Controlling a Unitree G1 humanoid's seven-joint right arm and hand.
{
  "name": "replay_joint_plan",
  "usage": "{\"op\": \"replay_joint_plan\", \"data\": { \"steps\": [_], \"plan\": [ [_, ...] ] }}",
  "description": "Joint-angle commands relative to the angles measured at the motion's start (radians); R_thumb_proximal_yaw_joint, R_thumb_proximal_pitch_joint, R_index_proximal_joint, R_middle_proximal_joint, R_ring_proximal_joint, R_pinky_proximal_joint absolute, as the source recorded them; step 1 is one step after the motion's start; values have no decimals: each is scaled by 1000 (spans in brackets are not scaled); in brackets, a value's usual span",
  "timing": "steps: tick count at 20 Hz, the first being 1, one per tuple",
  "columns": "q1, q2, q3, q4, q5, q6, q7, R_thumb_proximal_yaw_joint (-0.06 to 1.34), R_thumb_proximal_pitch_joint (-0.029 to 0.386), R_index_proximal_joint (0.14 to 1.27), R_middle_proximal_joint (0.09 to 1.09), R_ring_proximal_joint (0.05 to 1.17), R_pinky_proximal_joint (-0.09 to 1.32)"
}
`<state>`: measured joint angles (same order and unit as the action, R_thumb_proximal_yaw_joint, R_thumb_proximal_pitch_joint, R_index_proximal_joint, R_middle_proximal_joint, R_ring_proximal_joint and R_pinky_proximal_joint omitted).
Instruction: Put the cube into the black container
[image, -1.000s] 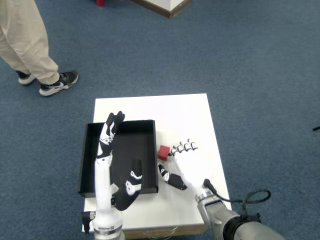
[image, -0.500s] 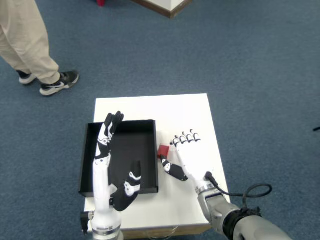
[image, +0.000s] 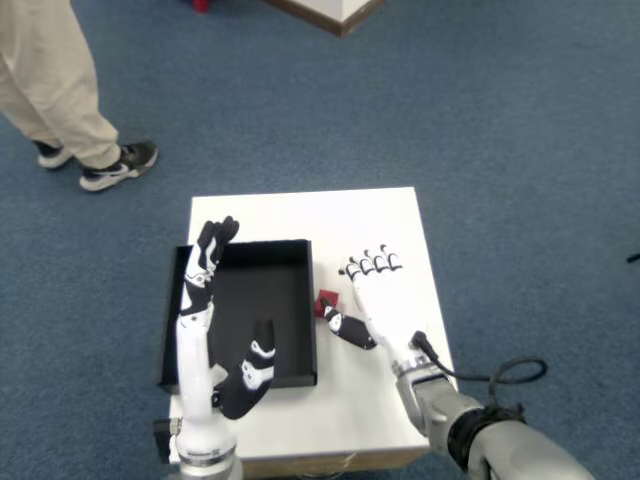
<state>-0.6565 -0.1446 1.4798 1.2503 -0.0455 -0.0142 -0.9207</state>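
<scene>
**Red cube sits by the tray wall, right robot hand beside it**

From above, a small white counter (image: 300, 215) stands on blue carpet (image: 500, 120). A black container (image: 300, 300), a shallow open tray, takes up the left half of the top.

The cube (image: 325, 303) is small and red. It lies on the white counter just outside the container's right wall, very near that wall; whether it touches the wall is hard to tell from here.

The right robot hand (image: 375, 300) lies low over the counter, just to the right of the cube, palm spread and white. Its four fingers (image: 372, 264) point away from the robot, bent downward and close together, with dark tips. The thumb (image: 345, 328) juts out to the left, toward the container, with its tip right next to the cube on the near side. The thumb may be touching the cube, but nothing shows the cube pinched or lifted, so the hand looks open and holds nothing.

The left robot hand (image: 205, 265) reaches up over the left part of the container, fingers extended.

At the upper left, a person's legs (image: 50, 80) in light trousers and dark shoes stand on the carpet, well apart from the counter.
</scene>
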Motion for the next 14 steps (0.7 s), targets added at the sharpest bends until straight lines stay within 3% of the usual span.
{"op": "replay_joint_plan", "data": {
  "steps": [1,14],
  "plan": [
    [-64,-15,-19,19,-17,-42,-36,414,154,482,305,239,115],
    [-113,-23,-9,46,-66,-88,109,428,134,418,287,223,66]
  ]
}}
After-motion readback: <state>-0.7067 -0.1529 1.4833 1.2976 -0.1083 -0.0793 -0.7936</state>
